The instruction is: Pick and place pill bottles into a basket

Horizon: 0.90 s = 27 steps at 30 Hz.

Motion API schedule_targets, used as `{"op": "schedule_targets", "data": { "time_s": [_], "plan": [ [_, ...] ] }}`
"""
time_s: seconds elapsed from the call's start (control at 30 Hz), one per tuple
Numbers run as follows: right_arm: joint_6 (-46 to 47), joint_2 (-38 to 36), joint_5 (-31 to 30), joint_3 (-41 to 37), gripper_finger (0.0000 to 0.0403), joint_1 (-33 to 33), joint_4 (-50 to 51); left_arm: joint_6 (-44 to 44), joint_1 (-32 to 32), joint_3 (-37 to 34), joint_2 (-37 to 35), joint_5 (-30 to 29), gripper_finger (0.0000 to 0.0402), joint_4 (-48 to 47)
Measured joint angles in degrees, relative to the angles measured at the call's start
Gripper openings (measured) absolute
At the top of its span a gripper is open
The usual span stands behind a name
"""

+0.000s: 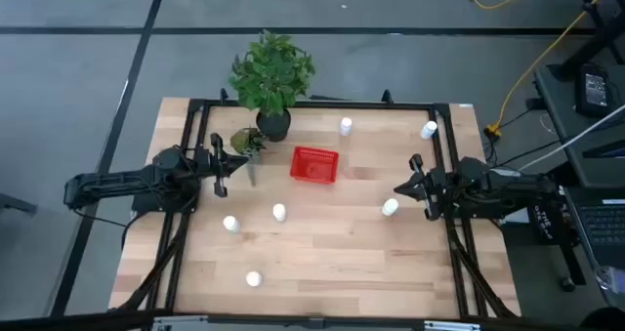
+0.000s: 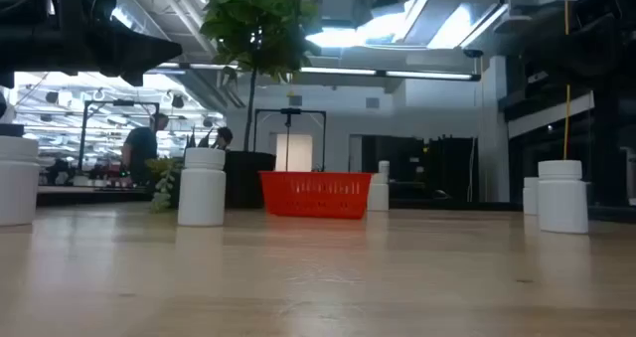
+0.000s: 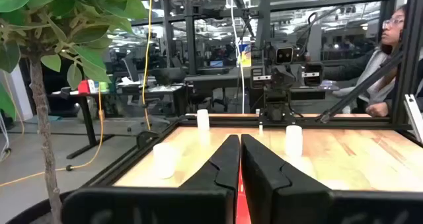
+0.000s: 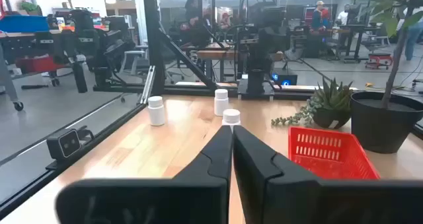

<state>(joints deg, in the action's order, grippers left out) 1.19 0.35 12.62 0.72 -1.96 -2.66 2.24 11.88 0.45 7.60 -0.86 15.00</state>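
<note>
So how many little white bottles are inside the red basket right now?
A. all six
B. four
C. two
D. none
D: from above, the red basket shows only its own red floor, and all six pill bottles stand out on the table, like the one just in front of the basket and the one by the right tool.

No legible text, labels, nos. anywhere

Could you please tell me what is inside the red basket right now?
From above, the basket looks empty; all six pill bottles stand outside it. The low view's mesh wall hides its floor.
</note>
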Motion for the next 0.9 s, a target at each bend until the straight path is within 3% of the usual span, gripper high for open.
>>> {"op": "schedule_targets", "data": {
  "time_s": [0.9],
  "plan": [
    [0.0,0.0,0.0,0.0,0.0019,0.0,0.0,0.0,0.0,0.0,0.0,0.0,0.0009,0.0]
  ]
}}
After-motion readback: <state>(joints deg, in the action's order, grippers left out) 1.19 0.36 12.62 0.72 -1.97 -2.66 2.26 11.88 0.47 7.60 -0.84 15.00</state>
